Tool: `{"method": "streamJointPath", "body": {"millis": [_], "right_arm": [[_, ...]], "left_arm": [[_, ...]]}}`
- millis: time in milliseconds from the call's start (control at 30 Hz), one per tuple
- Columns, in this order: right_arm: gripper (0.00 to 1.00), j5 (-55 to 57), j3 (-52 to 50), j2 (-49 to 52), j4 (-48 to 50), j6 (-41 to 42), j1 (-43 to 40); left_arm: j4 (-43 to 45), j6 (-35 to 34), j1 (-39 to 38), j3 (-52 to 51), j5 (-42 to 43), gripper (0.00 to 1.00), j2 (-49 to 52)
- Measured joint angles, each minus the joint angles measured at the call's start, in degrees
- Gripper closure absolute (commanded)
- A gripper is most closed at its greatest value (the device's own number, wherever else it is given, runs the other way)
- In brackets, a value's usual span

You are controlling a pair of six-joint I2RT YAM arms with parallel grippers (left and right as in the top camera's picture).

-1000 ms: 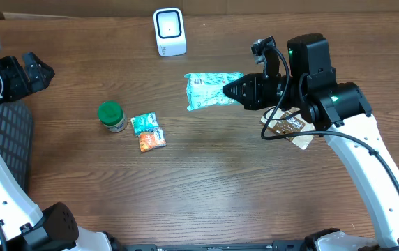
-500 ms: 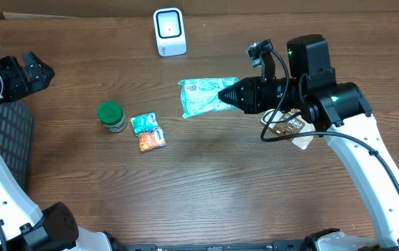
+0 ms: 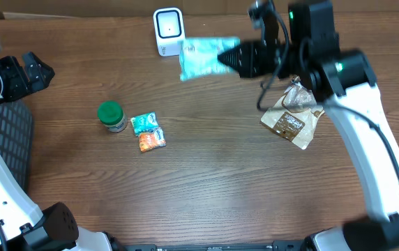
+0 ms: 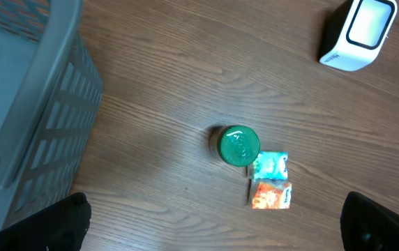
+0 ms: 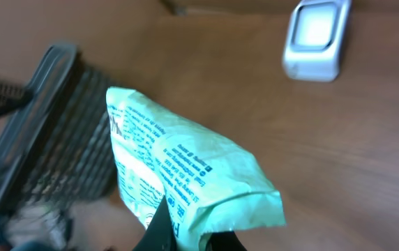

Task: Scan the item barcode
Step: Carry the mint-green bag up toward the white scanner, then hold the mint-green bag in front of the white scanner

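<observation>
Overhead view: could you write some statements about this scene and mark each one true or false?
1. The right tool is shut on the pale green packet. True.
2. The packet lies flat on the table. False: it is held up, close to the white scanner.
3. The left tool is open and empty. True.
4. The green-lidded jar stands inside the basket. False: it stands on the table, beside two small sachets.

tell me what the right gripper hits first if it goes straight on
Likely the white boxy barcode scanner: the right gripper, shut on a pale green plastic packet, points leftward at it; depth unclear.
</observation>
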Motion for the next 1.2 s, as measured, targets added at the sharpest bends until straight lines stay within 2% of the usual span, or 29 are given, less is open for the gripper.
{"method": "streamJointPath", "body": {"millis": [133, 200, 400, 567, 667, 867, 1000, 1200], "right_arm": [[0.96, 10.3, 14.7, 11.2, -2.1, -2.1, 2.5], [0.96, 18.4, 19.4, 16.3, -0.2, -3.8, 4.6], [0.96, 47.3, 21.4, 27.5, 18.4, -16.4, 12.2], [0.96, 61.1, 21.4, 34.2, 32.4, -30.4, 15.8], [0.96, 65.6, 21.4, 38.2, 37.8, -44.9, 16.3], [0.96, 68.5, 21.4, 44.5, 49.9, -65.8, 15.8], [0.96, 67.8, 21.4, 47.4, 55.6, -75.0, 15.6], [0.96, 63.9, 21.4, 48.9, 57.1, -81.6, 15.4]], "left_arm": [[0.0, 0.0, 0.0, 0.0, 0.0, 0.01, 0.0], [0.0, 0.0, 0.0, 0.0, 0.0, 0.00, 0.0], [0.0, 0.0, 0.0, 0.0, 0.0, 0.00, 0.0], [0.0, 0.0, 0.0, 0.0, 0.0, 0.00, 0.0], [0.0, 0.0, 0.0, 0.0, 0.0, 0.00, 0.0], [0.0, 0.0, 0.0, 0.0, 0.0, 0.01, 0.0], [0.0, 0.0, 0.0, 0.0, 0.0, 0.00, 0.0], [0.0, 0.0, 0.0, 0.0, 0.0, 0.00, 0.0]]}}
